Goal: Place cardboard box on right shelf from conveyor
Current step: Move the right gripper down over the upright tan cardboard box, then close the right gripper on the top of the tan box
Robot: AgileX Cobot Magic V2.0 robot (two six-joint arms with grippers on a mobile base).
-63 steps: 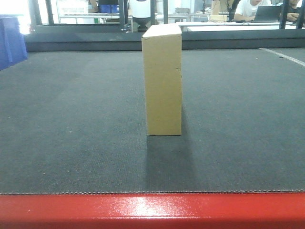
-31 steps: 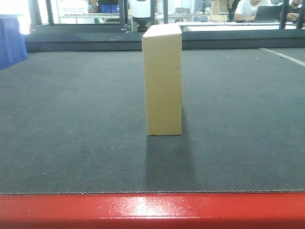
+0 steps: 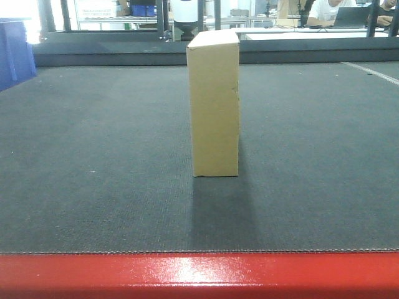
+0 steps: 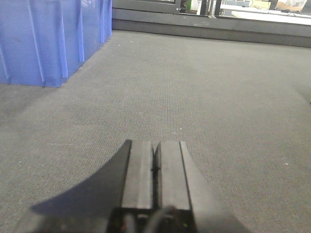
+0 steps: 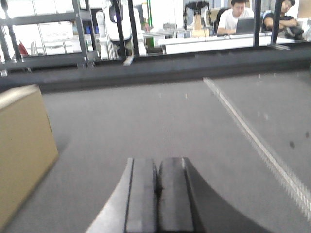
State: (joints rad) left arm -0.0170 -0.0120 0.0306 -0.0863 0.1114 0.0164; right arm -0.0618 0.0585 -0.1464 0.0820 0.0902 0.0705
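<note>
Cardboard box (image 3: 214, 103) stands upright on the conveyor (image 3: 93, 156), mid-belt, narrow face to the front cam, well back from the red edge (image 3: 199, 274). Nothing touching it.

Left gripper (image 4: 155, 170): fingers clenched flat together, nothing between them, low over bare belt. Right gripper (image 5: 156, 194): same, pads pressed tight, empty.

Handling, my read: prob light, walls stiff enough but crushable if squeezed hard. Matte cardboard, so decent friction. Tall and slim on a small footprint, so it's tippy; a nudge on a broad side could topple it. Best hold: pinch across the slim width near the top, or press both broad sides, one arm per side, around mid-height. Either way the fingers must open first.

View diffs: front cam gives the whole box and its shadow at 6 o'clock, but no arms. Right wrist cam puts the box at 8 o'clock of the gripper, near but apart, showing the broad side; pic is blurred. Left wrist cam misses the box altogether and shows a blue bin (image 4: 43, 39) at 10 o'clock. Right shelf: not in any view.
</note>
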